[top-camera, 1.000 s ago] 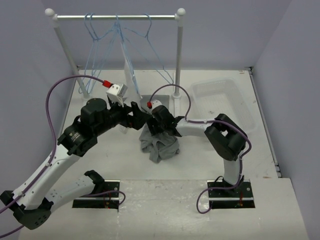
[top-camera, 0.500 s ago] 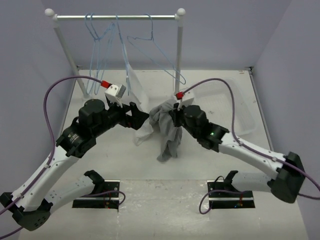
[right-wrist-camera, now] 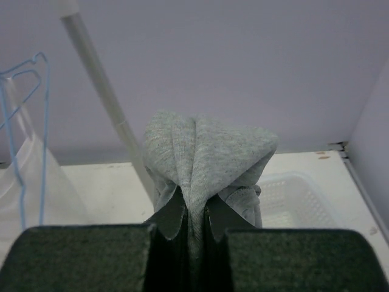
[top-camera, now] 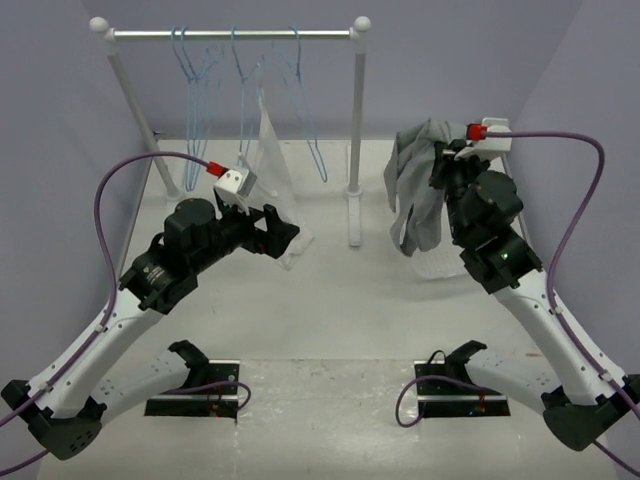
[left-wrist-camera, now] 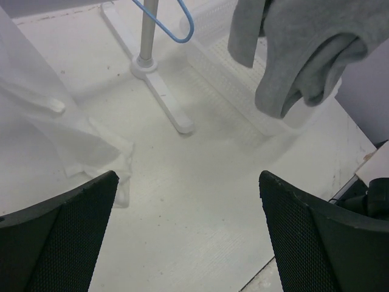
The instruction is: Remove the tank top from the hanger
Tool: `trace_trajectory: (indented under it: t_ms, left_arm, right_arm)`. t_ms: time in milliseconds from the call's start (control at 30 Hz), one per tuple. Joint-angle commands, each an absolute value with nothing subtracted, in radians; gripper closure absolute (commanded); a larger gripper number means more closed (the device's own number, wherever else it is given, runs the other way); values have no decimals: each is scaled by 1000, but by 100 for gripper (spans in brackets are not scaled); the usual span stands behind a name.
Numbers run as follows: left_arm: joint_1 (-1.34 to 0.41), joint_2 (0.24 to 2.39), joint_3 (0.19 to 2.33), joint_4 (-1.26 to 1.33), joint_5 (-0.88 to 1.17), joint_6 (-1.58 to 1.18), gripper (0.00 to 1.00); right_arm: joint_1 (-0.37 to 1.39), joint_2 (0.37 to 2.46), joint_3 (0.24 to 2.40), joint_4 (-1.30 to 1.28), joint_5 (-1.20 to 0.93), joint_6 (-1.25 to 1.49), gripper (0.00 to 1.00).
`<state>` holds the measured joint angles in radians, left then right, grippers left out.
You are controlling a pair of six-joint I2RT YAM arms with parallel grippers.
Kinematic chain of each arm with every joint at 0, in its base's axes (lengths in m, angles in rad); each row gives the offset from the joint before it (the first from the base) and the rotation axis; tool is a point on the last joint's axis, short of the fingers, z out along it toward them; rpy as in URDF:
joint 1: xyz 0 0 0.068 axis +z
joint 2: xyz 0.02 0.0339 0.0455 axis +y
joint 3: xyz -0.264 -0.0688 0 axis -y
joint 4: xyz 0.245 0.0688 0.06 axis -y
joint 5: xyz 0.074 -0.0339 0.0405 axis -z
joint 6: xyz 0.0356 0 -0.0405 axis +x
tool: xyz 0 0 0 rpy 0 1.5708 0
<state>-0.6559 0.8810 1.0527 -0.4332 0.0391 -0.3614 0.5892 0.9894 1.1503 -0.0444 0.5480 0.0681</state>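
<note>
The grey tank top (top-camera: 413, 190) is off the rack and hangs bunched from my right gripper (top-camera: 441, 168), high over the white basket at the right. In the right wrist view the jaws (right-wrist-camera: 194, 226) are shut on a fold of the tank top (right-wrist-camera: 206, 155). It also shows in the left wrist view (left-wrist-camera: 304, 55). Several light-blue hangers (top-camera: 303, 110) hang on the rail; I cannot tell which one held it. My left gripper (top-camera: 286, 233) is open and empty (left-wrist-camera: 185, 182), well above the table beside the white garment (top-camera: 272, 170).
The white rack's rail (top-camera: 230, 34) spans the back, and its right post (top-camera: 355, 130) stands between my grippers. The white mesh basket (top-camera: 436, 263) sits under the tank top. One hanger carries the white garment (left-wrist-camera: 36, 121). Purple walls close in on three sides.
My right arm has lifted the tank top from the table's middle and swung it up and right, over the basket. The hangers have swung back to hang straight. The left arm has barely moved.
</note>
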Motion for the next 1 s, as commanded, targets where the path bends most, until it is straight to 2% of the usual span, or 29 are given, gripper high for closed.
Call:
trace_trajectory:
  t_ms: [0,167,433,567,600,633,667,700,833,967]
  left_arm:
    - [-658,887,1054,-388,20,-327,0]
    - [-658,891,1051,-384,5,-327,0]
    - [-658,925,1085,-414,-46,-334,0]
    - [-658,948,1103,-428,-60,-337,0]
    - [-658,954,1106,-429,-60,-337,0]
    - [-658,965,1111,-433,-57,-337,0]
    - [-658,971,1120,-434,-55,-336,0]
    - [-658,979,1124,-440,-55,-336,0]
    - [-658,1005,1132,-440,-46,-333,0]
    - [-658,999,1128,-437,-44,-334,0]
  right_arm:
    - [485,1008,1267,-6,465,-32,100]
    - [411,1046,1273,-9,453,-54,100]
    - [213,1135,1030,-6,328,113,100]
    - [207,1190,902,-26,435,257,100]
    - [206,1206,870,-41,460,305,86]
    - [206,1222,865,-60,504,327,67]
    - [206,1245,870,-84,515,342,43]
    - [206,1252,902,-157,528,371,2]
    - [207,1224,1014,-302,592,414,1]
    - [207,1091,1087,-393,540,422,1]
